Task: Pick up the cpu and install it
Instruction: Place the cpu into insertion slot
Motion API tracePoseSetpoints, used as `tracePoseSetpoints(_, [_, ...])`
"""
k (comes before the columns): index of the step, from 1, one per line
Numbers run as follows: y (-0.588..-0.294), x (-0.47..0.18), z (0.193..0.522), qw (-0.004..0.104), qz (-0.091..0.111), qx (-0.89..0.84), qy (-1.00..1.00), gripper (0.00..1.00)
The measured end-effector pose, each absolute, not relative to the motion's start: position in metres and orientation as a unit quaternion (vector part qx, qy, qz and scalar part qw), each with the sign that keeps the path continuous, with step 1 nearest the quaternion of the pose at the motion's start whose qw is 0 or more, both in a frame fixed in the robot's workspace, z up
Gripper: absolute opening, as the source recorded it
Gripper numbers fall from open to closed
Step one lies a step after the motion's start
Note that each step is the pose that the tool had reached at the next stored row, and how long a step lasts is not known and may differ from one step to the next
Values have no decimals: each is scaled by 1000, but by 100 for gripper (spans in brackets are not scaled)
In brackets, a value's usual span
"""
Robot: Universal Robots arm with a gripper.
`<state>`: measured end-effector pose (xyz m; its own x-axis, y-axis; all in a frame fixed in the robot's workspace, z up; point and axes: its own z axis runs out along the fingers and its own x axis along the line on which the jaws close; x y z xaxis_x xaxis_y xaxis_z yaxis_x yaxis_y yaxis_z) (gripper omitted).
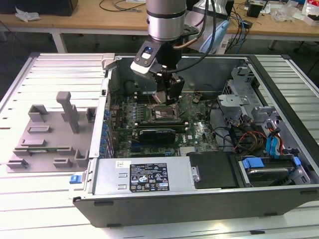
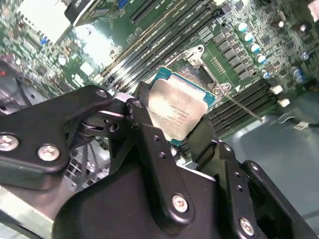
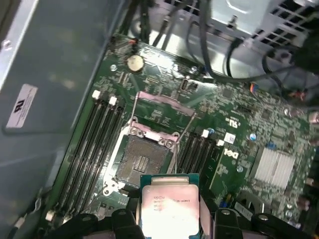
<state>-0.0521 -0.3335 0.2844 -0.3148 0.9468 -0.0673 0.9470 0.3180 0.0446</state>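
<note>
Clearly the gripper is clamped on the cpu by two opposite edges, which leaves its metal top free. It hangs inside the computer case near the open socket — at the gripper's six o'clock in the exterior view — whose bracket is raised, probably to receive the chip.

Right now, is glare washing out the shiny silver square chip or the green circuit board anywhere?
Second wrist view: white glare blows out part of the green motherboard; the shiny silver square cpu gleams pale. First wrist view: the cpu glows pinkish. Exterior view: even light.
</note>
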Motion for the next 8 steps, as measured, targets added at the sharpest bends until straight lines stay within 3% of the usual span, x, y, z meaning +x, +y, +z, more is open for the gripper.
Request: tracePoseSetpoints(8, [-334,-52,284,40,-6,672,740,55])
